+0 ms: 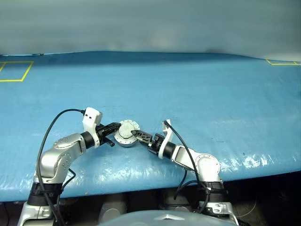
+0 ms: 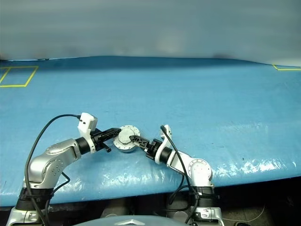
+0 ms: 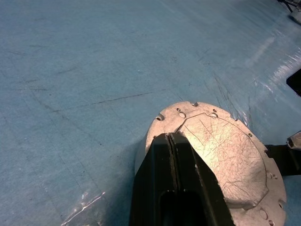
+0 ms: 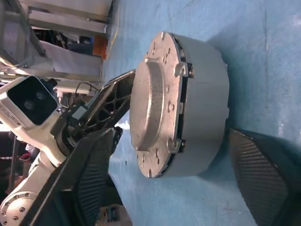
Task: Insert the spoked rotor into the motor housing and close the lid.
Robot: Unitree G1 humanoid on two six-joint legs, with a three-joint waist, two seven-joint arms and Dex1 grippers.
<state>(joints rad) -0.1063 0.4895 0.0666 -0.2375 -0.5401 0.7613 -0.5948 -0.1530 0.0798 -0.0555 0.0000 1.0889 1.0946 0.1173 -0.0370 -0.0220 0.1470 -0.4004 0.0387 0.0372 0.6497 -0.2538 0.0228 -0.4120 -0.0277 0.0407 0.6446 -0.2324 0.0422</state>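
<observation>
Lid (image 4: 153, 101), round, grey and scratched, is sitting shut on the motor housing (image 4: 204, 106), low and left of middle on the blue wrinkly counter (image 1: 197, 94). Left end effector (image 3: 171, 141) is resting closed on the lid. Right end effector (image 4: 174, 174) is standing open around the housing.

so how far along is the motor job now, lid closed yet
Mostly done: the lid sits closed on the motor housing with a thin dark seam between them; the rotor isn't visible. In hand: the left gripper, fingers shut, rests on the lid's edge, and the open right gripper flanks the housing. Left: possibly pressing the lid fully flush.
</observation>
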